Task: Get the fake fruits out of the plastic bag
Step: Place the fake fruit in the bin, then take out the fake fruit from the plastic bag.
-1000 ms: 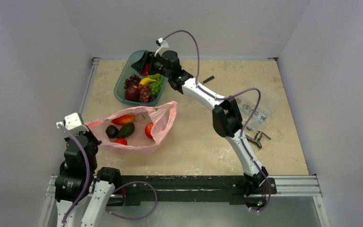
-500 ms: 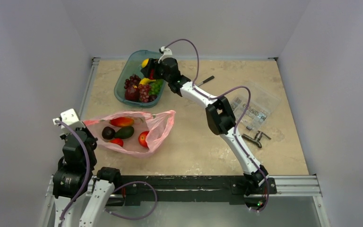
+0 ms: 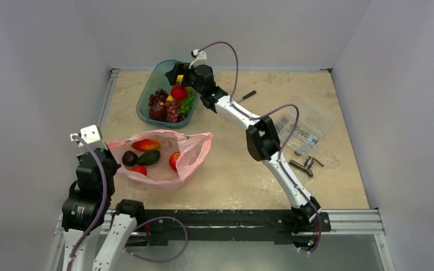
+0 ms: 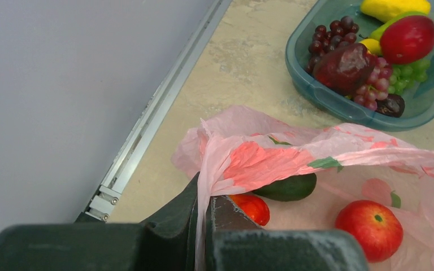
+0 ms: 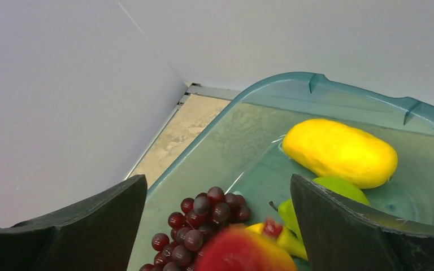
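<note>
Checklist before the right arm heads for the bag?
1. Right gripper open, holding nothing: ok.
2. Red fruit on the pile in the teal tray: ok.
3. Left gripper shut on the plastic bag edge: ok.
4. Bag mouth wide enough for entry: cannot tell.
5. Bag emptied: not ok, five pieces inside, including the red apple.

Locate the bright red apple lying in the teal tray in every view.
Top external: red apple in the upper part, left of centre.
Left wrist: red apple in the top right corner.
Right wrist: red apple at the bottom edge, blurred.
Shared landmark: purple grapes beside it.
</note>
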Robot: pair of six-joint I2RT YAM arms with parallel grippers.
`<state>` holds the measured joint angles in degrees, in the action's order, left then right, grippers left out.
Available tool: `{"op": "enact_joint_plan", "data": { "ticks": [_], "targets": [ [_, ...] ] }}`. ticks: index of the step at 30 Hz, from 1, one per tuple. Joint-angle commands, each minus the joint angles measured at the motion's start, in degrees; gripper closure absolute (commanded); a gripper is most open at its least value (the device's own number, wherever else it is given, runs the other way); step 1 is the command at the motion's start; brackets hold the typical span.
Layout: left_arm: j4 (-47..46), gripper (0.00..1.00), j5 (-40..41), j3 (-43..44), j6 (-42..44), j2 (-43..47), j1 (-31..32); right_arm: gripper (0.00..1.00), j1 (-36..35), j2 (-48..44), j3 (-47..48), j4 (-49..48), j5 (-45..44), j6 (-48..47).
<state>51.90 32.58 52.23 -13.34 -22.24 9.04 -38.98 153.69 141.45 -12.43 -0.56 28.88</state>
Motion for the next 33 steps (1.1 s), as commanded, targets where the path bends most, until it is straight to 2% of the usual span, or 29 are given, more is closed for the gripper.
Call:
{"op": "enact_joint_plan", "data": {
  "ticks": [1,5,9,14,18,24,28,30,33],
  "targets": [
    [2.34,1.00,-4.73,2.96,-0.74,-2.20,0.20,0.01,-0.18,-2.00,3.12,-2.00,-0.53,-2.56],
    [5.67,1.00,-7.86,5.32,-0.90,-4.19,0.19,0.01,-0.19,-6.29,1.19,2.29,0.12,-3.81],
    [7.99,1.00,-11.56,6.10,-1.35,-5.36,0.19,0.01,-0.21,-15.24,-3.71,14.46,-0.36,-3.52],
    [10.64,1.00,-15.89,7.10,-1.63,-7.63,0.19,0.01,-1.94,-33.43,-23.07,19.83,2.65,-3.95],
    [13.48,1.00,-15.61,9.75,-2.61,-9.36,0.20,0.05,-8.76,-47.43,-36.95,20.54,1.35,-8.34],
    [14.46,1.00,-21.75,10.10,-6.14,-10.46,0.19,0.26,-21.63,-56.46,-46.37,22.52,-1.40,-12.53],
    [13.35,1.00,-22.07,8.72,-8.40,-8.66,0.19,0.54,-28.15,-58.03,-51.76,19.36,-3.96,-14.42],
    [12.39,1.00,-21.33,7.88,-8.89,-7.40,0.20,0.64,-30.52,-58.11,-55.07,15.93,-5.31,-15.55],
    [9.65,1.00,-21.68,5.55,-10.08,-6.06,0.19,0.68,-33.27,-55.78,-57.00,14.00,-10.20,-17.87]
  ]
}}
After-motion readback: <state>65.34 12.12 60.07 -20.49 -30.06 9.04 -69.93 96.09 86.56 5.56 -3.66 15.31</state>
